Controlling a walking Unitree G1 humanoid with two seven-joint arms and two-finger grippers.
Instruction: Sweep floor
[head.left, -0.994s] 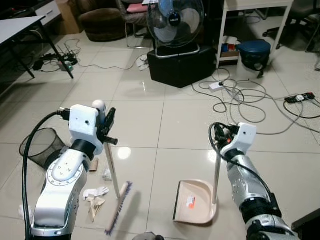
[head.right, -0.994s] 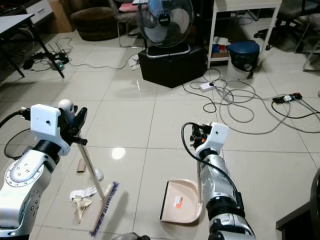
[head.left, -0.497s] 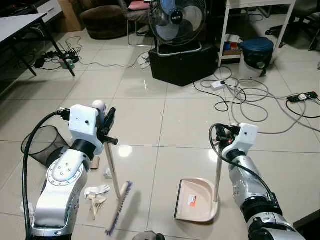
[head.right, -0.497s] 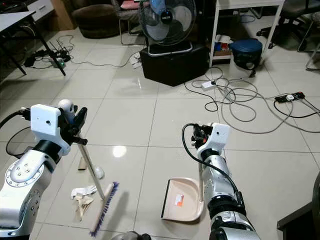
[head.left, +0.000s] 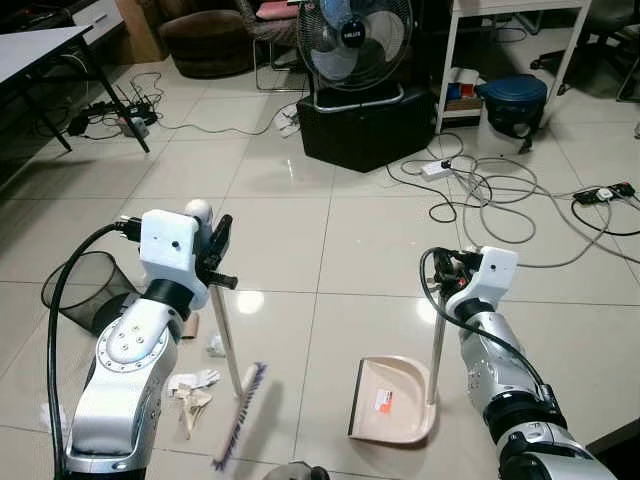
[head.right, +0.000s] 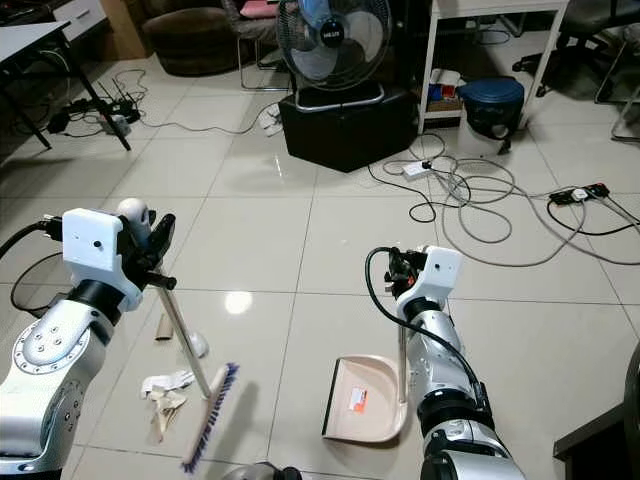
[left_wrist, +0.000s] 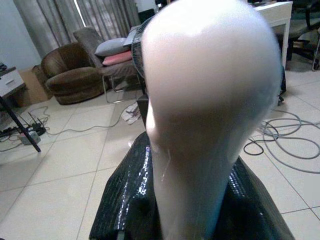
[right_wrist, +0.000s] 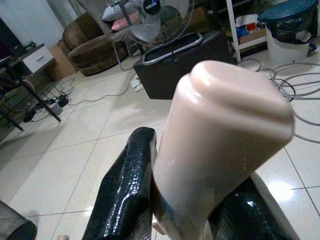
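Nearest the robot, the left gripper (head.left: 213, 262) is clamped on the broom handle (head.left: 226, 340), its bristle head (head.left: 238, 416) on the tiles right beside crumpled paper scraps (head.left: 190, 392). The right gripper (head.left: 447, 275) is clenched around the upright dustpan handle (head.left: 435, 345); the beige dustpan (head.left: 393, 402) sits flat. A mesh wastebasket (head.left: 80, 289) lies left. Farther off, tangled cables (head.left: 480, 190) sprawl across the floor, then a fan (head.left: 353, 45) on a black box (head.left: 366, 127).

A fan (head.left: 354, 45) on a black box (head.left: 366, 128) — cables (head.left: 480, 190), wire bin (head.left: 78, 290).
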